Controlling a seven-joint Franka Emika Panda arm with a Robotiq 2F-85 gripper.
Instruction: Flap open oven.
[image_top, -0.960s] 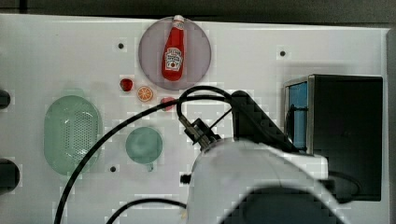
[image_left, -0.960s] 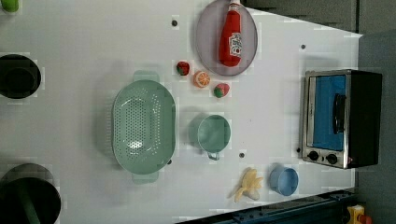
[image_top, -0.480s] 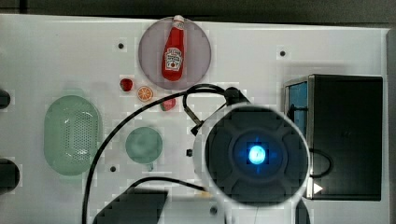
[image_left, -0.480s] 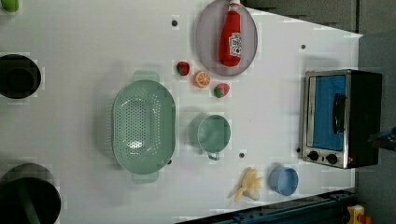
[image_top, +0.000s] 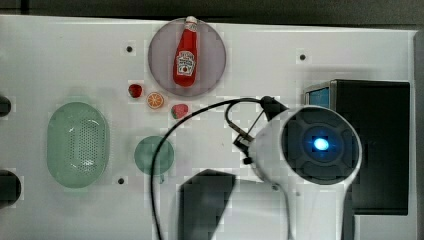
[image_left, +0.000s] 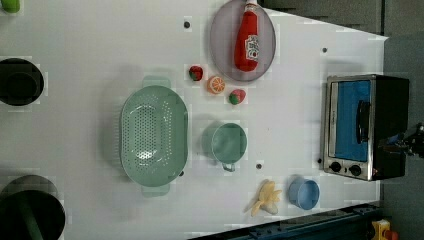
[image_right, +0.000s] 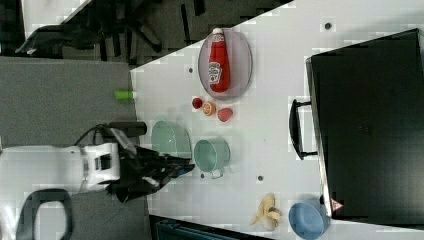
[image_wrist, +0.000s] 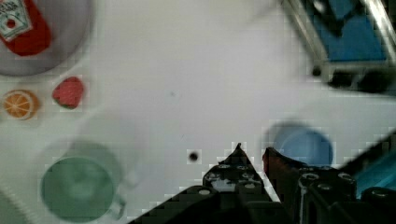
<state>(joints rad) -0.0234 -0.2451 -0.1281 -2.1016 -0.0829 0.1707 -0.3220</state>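
sitting at the left view's right edge of the white table (image_left: 300, 100), the oven (image_left: 367, 127) has its blue glass door (image_left: 352, 120) shut, handle (image_left: 361, 121) across the glass, black knobs (image_left: 345, 168) at the frame's lower end. in the right view the oven (image_right: 370, 125) fills the right view's right side, black top up, handle (image_right: 296, 129) sticking out toward the table's middle. in the top view its black top (image_top: 380, 145) sits at the top view's right, partly under the white arm (image_top: 315, 165) with a glowing blue light. gripper (image_wrist: 252, 156) now, in the wrist view: two dark fingertips (image_wrist: 238, 154) with a narrow gap between them, nothing held, above bare table just beside the blue bowl (image_wrist: 303, 144). outward: blue bowl (image_left: 303, 193) and banana (image_left: 265, 197) near the oven's knob end, green mug (image_left: 227, 144) mid-table, green colander (image_left: 152, 135) beyond it. ketchup bottle (image_left: 248, 37) lies on the grey plate (image_left: 220, 45), with a strawberry (image_left: 195, 73), orange slice (image_left: 216, 84) and second strawberry (image_left: 237, 96) in a line beside the plate.
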